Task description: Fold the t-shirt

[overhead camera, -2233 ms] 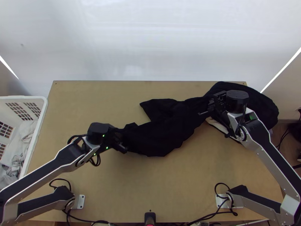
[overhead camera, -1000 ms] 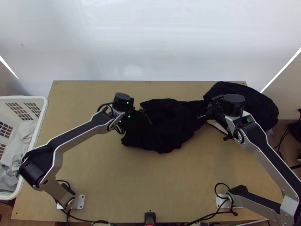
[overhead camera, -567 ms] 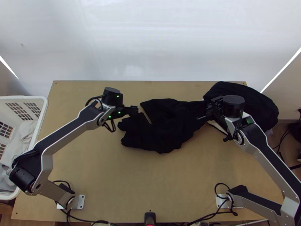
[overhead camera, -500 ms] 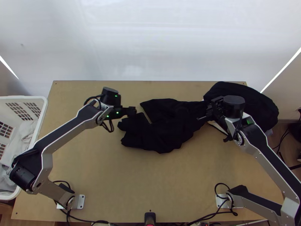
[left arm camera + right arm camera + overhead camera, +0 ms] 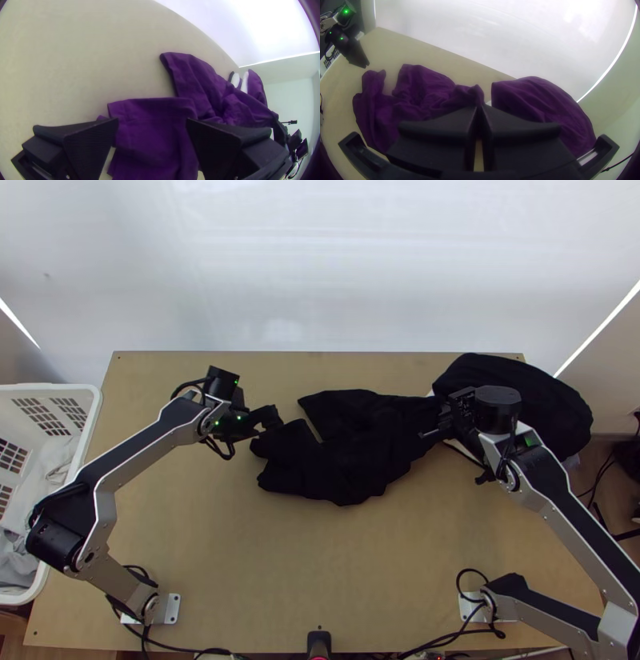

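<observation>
T-shirt (image 5: pixel 352 456) found bunched across the desk (image 5: pixel 320 564). One end is pinched in the right end effector (image 5: pixel 480 107); the left end effector (image 5: pixel 152 122) is set wide at the opposite end. If closed too high, a single layer may be caught, and the bunching pulled tighter.

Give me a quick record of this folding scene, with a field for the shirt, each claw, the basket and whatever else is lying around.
T-shirt: dark, bunched, not folded
Left claw: open, at the shirt's left end
Right claw: shut on the shirt's right end
Dark cloth mound: far right corner of the table
Basket: white, beside the table's left edge
Basket contents: pale cloths
</observation>
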Controlling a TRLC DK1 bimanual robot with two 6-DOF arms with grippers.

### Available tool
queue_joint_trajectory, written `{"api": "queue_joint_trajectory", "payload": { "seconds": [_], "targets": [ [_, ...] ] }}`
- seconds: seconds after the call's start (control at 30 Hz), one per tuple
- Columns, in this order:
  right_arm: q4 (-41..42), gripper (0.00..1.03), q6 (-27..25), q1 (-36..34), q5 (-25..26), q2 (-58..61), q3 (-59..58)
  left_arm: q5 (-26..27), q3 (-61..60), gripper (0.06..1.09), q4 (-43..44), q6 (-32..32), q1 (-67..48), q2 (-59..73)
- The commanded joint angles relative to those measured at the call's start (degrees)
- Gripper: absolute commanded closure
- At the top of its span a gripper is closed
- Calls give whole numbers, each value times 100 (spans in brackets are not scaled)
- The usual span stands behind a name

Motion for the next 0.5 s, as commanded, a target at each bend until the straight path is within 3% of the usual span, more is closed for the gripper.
{"api": "queue_joint_trajectory", "payload": {
  "seconds": [0.0,0.47],
  "targets": [
    [0,100,14,1,-2,-5,-13,116,-30,11,-86,-254,144,108],
    [0,100,14,1,-2,4,-21,116,-4,11,-174,-438,214,249]
  ]
}}
